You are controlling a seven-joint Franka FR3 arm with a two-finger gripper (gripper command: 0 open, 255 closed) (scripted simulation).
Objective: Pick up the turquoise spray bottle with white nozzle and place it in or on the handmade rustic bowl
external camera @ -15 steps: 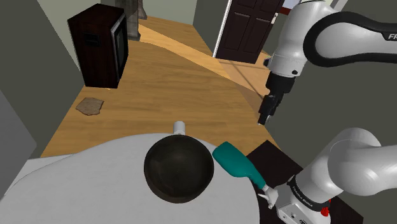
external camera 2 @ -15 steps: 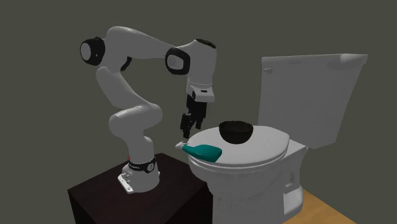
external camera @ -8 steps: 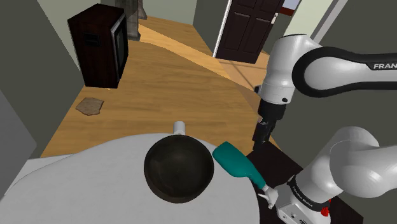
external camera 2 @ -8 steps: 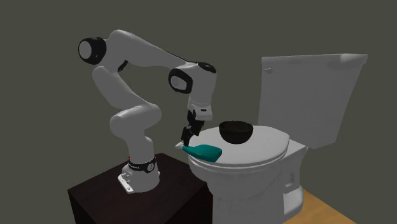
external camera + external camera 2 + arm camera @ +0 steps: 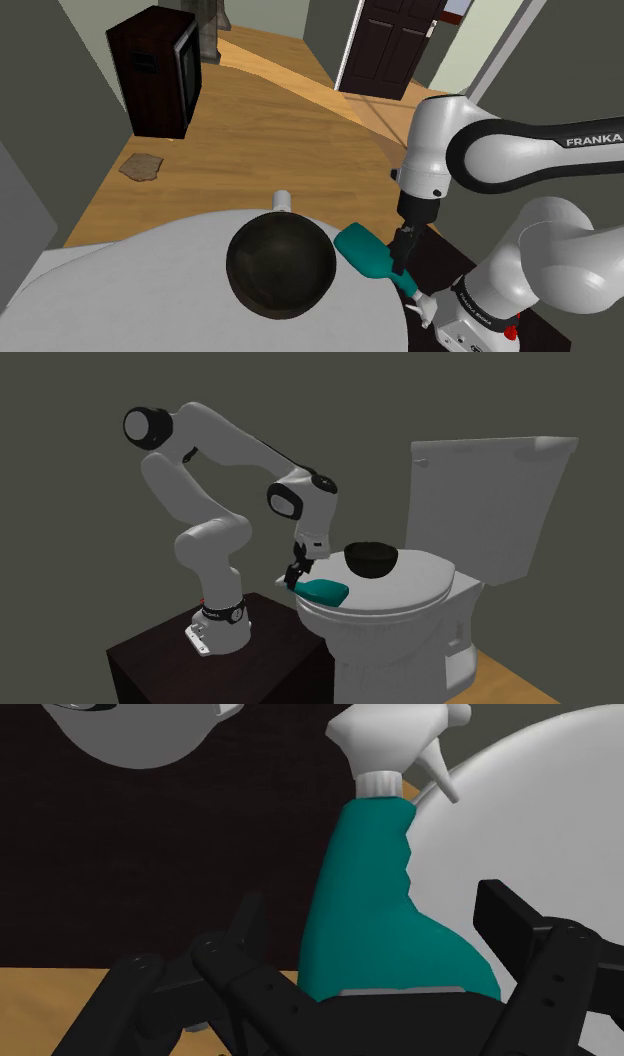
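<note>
Gripper [image 5: 375, 909] open, jaws either side of the teal spray bottle [image 5: 366, 253], which lies on its side at the toilet lid's [image 5: 140, 290] edge beside the dark bowl [image 5: 280, 265], its long axis square to the closing line, nozzle [image 5: 390, 739] toward the stand [image 5: 200, 672].

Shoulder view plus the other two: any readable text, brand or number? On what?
"FRANKA": on the white arm link, at the shoulder view's right edge.
Lettering on the dark band at the arm's base: too small to read.
Spray bottle, bowl: no text.
</note>
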